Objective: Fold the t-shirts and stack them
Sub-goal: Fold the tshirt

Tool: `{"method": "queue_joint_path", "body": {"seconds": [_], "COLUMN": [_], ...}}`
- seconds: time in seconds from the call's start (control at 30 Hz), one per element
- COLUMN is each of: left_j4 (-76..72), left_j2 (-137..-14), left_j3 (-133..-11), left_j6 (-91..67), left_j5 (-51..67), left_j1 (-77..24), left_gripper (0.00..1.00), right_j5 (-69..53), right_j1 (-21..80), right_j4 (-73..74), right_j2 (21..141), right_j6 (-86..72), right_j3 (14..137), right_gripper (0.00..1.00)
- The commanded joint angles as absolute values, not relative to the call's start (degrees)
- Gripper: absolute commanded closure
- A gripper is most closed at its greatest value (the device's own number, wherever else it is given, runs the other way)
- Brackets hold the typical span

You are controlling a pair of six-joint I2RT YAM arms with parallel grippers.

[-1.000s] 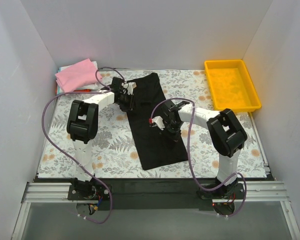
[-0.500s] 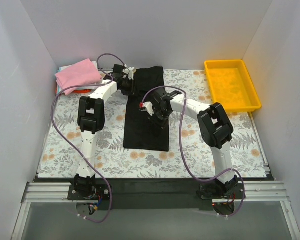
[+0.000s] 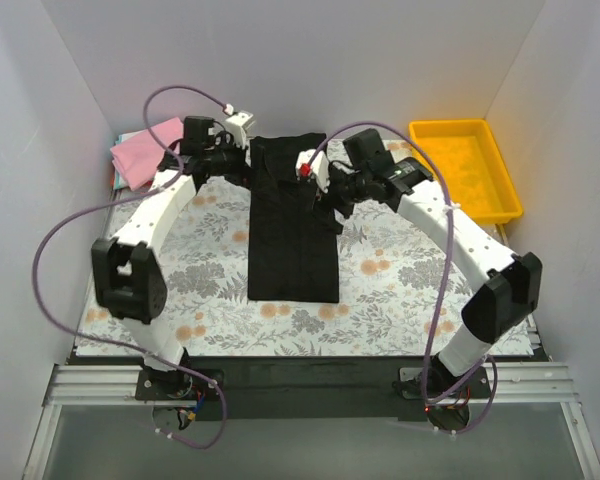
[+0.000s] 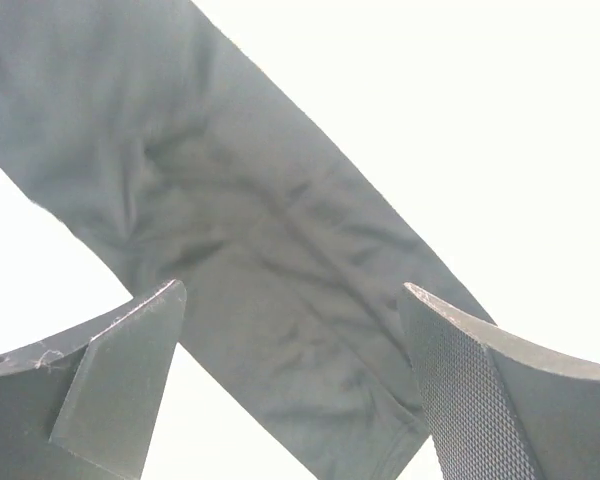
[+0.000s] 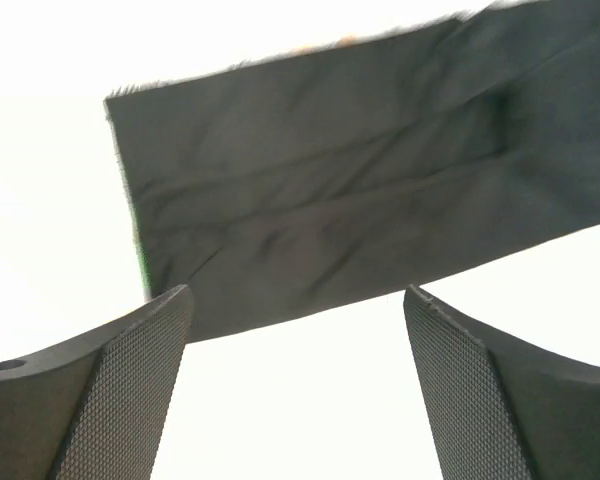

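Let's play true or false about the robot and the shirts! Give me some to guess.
1. The black shirt lies in the yellow tray. False: it lies on the table, apart from the tray.
2. The left claw is open. True.
3. The pink shirt sits in the far left corner. True.
4. The right claw grips the pink shirt. False: it is open and holds nothing.
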State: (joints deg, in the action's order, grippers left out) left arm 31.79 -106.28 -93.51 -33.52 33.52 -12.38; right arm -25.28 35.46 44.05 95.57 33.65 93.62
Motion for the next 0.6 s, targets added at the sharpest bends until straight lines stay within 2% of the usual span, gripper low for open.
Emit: {"method": "queue_joint_path", "body": {"seconds": [0.0,0.03,0.1,0.13,0.2,0.27,0.37,0.53,0.57], "left_j4": [23.2,21.0,15.6,14.9,18.8,29.7,37.4,37.7,34.9], "left_j2": [-88.9,-85.9,-77.2,-74.7,-69.7,-67.8,-65.1,-62.8,-63.3], "left_j3": [-81.2,-77.6,-70.2,-64.2,-60.5,-57.6,-51.3,-40.7,-38.3], "left_j6": [-25.9,-23.1,-19.3,-13.9,-7.9,3.7,13.0,17.5,15.8], "left_j5": [41.3,42.9,45.4,45.8,46.2,47.9,49.4,45.7,43.6], "left_j1": [-11.6,-11.7,-11.8,-12.1,-12.6,-12.9,-13.0,-17.4,-18.4], "left_gripper": [0.13,0.12,0.09,0.08,0.02,0.02,0.02,0.05,0.09], "right_j5": [-21.4,-21.7,-23.6,-24.7,-27.0,-28.5,-25.5,-21.4,-21.3], "right_j1": [35.3,35.4,35.7,35.6,36.0,36.7,40.0,44.9,45.0], "right_j4": [38.4,36.9,33.7,33.1,33.7,35.2,33.6,27.3,26.3], "right_j2": [92.3,91.7,90.0,89.7,88.7,87.2,84.7,85.0,85.4], "right_j6": [36.8,36.5,36.8,38.5,39.5,43.5,47.6,50.4,50.3], "right_j3": [96.7,96.0,94.2,92.2,90.0,82.7,71.5,59.6,57.8], "right_gripper": [0.05,0.02,0.02,0.02,0.02,0.02,0.02,0.02,0.02]}}
